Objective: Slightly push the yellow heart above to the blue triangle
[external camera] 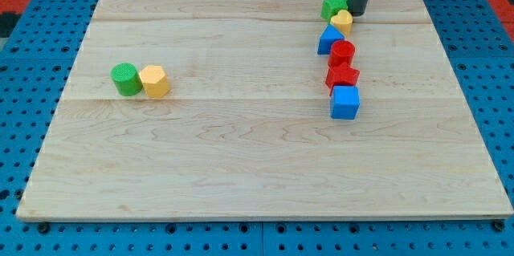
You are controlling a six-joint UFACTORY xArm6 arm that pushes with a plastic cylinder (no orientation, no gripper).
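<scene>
Camera view: single oblique look down onto a pale wooden desk set on a blue perforated base.

Rod: dark, upright, entering from the view's top right.

My tip: resting on the desk at the view's upper right, just right of the green block and just right of and slightly above the yellow heart; touching or nearly touching both, exact contact not discernible.

Gripper: none fitted; only the plain rod, so released or clenched state cannot be told.

Yellow heart: upper right of the desk, just left of and slightly below my tip, pressed against the lower right of the green block and sitting at the upper right corner of the blue triangle.

Blue triangle: just below and slightly left of the yellow heart, touching it; red cylinder against its right side.

Right-hand column, top to bottom: green block, yellow heart, blue triangle, red cylinder, a second red block of uncertain shape, blue cube; each touching or nearly touching the next.

Left-hand pair: green cylinder and yellow hexagonal block, side by side and touching, well apart from the column on the right.

Surroundings: red patches beyond the base at the view's top corners.
</scene>
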